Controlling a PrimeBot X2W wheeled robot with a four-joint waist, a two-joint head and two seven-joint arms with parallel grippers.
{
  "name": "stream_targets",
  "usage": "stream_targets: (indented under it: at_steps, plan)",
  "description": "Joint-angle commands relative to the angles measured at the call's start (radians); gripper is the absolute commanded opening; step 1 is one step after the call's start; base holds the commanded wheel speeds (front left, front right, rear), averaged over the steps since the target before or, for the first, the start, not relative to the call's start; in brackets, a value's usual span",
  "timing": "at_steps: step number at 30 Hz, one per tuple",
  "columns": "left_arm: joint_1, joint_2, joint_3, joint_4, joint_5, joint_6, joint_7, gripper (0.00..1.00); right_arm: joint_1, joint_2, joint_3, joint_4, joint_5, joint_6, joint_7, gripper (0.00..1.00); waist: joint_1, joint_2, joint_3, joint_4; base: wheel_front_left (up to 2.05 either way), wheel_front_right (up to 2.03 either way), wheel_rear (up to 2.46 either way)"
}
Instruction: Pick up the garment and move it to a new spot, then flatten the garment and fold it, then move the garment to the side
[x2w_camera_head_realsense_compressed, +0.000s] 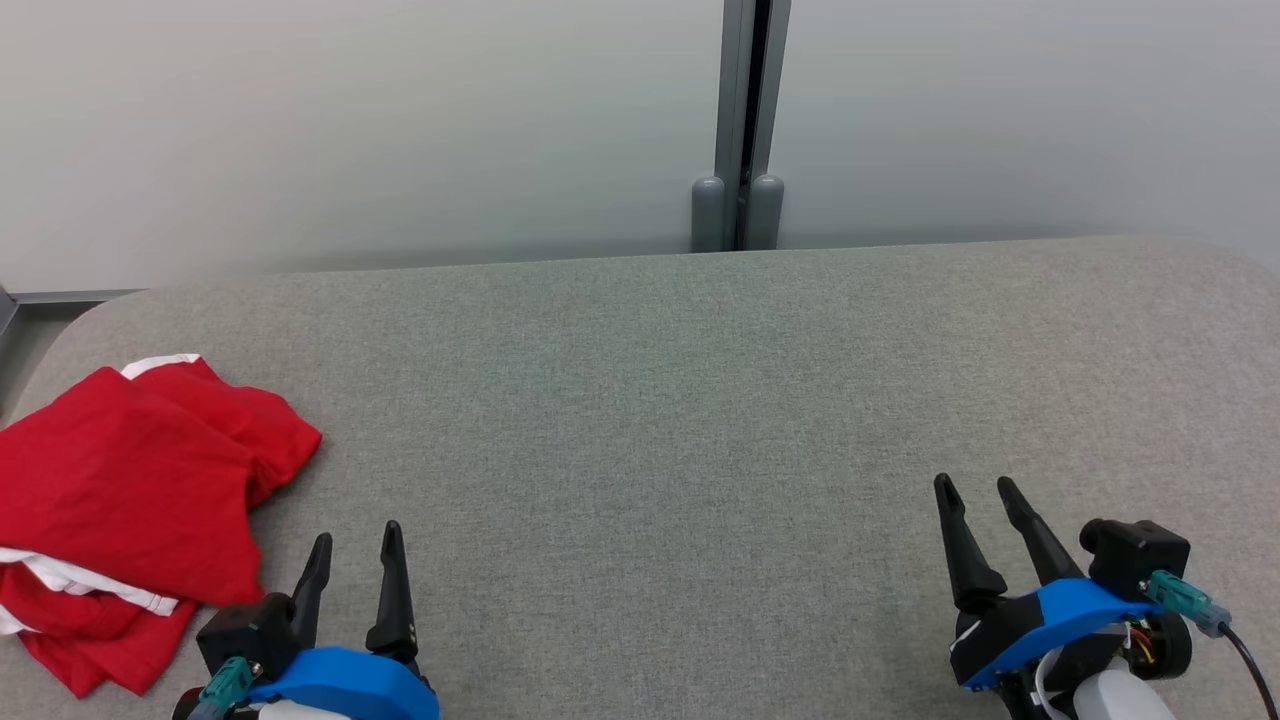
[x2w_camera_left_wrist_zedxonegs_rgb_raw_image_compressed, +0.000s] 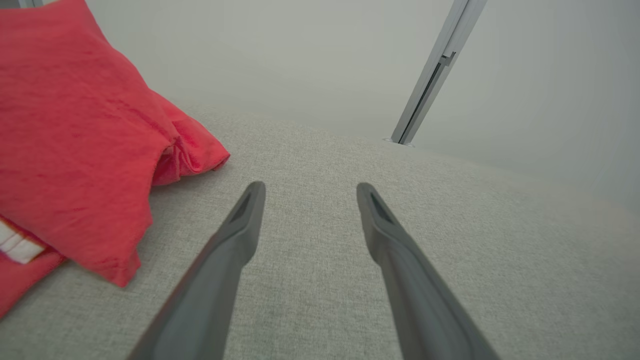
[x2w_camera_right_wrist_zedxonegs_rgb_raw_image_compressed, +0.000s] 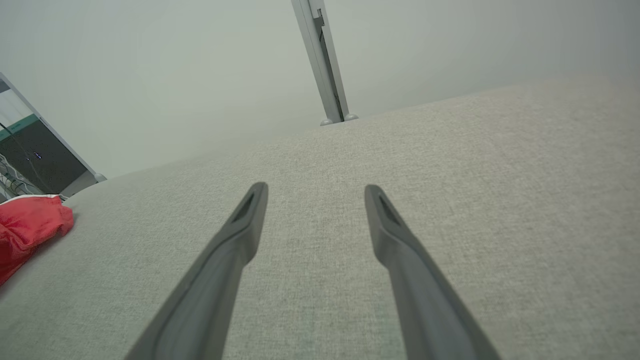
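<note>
Garment (x2w_camera_head_realsense_compressed: 120, 490), just one (red, white-trimmed, crumpled), lay just left of the left gripper (x2w_camera_head_realsense_compressed: 357, 533), jaws spread wide; the right gripper (x2w_camera_head_realsense_compressed: 973, 482), second of two, gaped equally, well apart from it, both empty.

Head high, wrists low; all share garment (x2w_camera_head_realsense_compressed: 130, 480).

The right gripper (x2w_camera_right_wrist_zedxonegs_rgb_raw_image_compressed: 312, 192) holds its two dark fingers spread and empty over the grey cloth surface (x2w_camera_right_wrist_zedxonegs_rgb_raw_image_compressed: 500, 175), with the red garment (x2w_camera_right_wrist_zedxonegs_rgb_raw_image_compressed: 25, 225) bunched at the frame's left edge.
</note>
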Motion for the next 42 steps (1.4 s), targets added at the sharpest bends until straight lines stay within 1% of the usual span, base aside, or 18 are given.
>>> stream_targets:
  at_steps: [1,10,14,21,28,31,37,42]
  plan:
    - [0.001,0.002,-0.004,-0.002,0.024,0.005,-0.009,1.00,-0.009,0.001,-0.006,0.001,-0.029,0.002,-0.009,1.00,0.0000,0.0000,-0.001,0.001,0.00,0.00,0.00]
    - [0.004,0.001,-0.003,0.010,0.096,0.017,-0.028,1.00,0.002,0.013,-0.037,0.012,-0.137,0.002,-0.028,1.00,0.0000,0.0000,-0.005,0.001,0.00,0.00,0.00]
    - [0.007,0.000,0.006,0.016,0.115,0.023,-0.036,1.00,0.008,0.023,-0.070,0.010,-0.168,0.001,-0.037,1.00,0.0000,0.0000,-0.006,0.002,0.00,0.00,0.00]
    - [0.015,-0.002,0.013,0.018,0.155,0.028,-0.051,1.00,0.014,0.031,-0.085,0.019,-0.234,0.001,-0.051,1.00,0.0000,0.0000,-0.007,0.003,0.00,0.00,0.00]
    - [0.019,-0.003,0.022,0.025,0.185,0.038,-0.061,1.00,0.010,0.035,-0.119,0.040,-0.276,0.002,-0.061,1.00,0.0000,0.0000,-0.006,0.005,0.00,0.00,0.00]
    - [0.021,-0.003,0.017,0.031,0.198,0.027,-0.067,1.00,0.009,0.036,-0.133,0.054,-0.297,0.002,-0.067,1.00,0.0000,0.0000,-0.007,0.006,0.00,0.00,0.00]
    - [0.021,-0.003,0.010,0.040,0.224,0.029,-0.076,1.00,0.005,0.038,-0.129,0.065,-0.342,0.002,-0.076,1.00,0.0000,0.0000,-0.006,0.010,0.00,0.00,0.00]
    - [0.018,-0.003,-0.002,0.040,0.211,0.031,-0.075,1.00,0.013,0.038,-0.116,0.062,-0.335,0.002,-0.076,1.00,0.0000,0.0000,-0.001,0.034,0.00,0.00,0.00]
